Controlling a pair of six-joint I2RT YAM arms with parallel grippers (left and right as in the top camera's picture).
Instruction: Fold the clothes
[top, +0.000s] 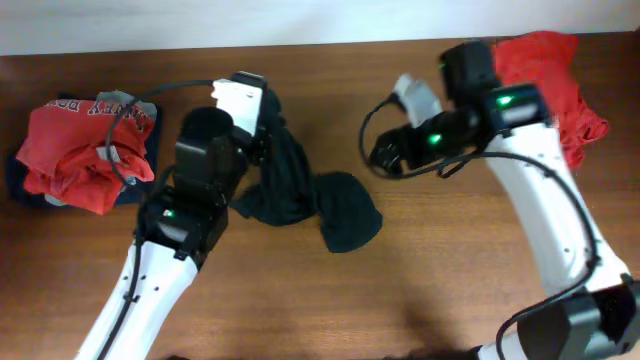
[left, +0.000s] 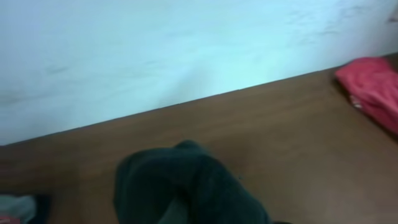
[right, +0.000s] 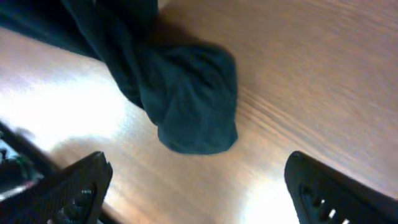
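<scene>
A plain black T-shirt (top: 320, 200) lies bunched at the table's middle, one end drawn up to my left gripper (top: 262, 110). In the left wrist view the black cloth (left: 186, 186) fills the bottom and hides the fingers, and the gripper looks shut on it. My right gripper (top: 385, 155) is open and empty, a short way right of the shirt. In the right wrist view its fingers (right: 199, 186) are spread wide over bare wood, with the shirt's rounded end (right: 193, 99) just beyond them.
A pile of shirts sits at the far left: a red one with white lettering (top: 85, 140) over grey and navy cloth (top: 25, 185). A red shirt (top: 550, 75) lies at the back right, also in the left wrist view (left: 373, 87). A white wall (left: 186, 50) lies behind the table.
</scene>
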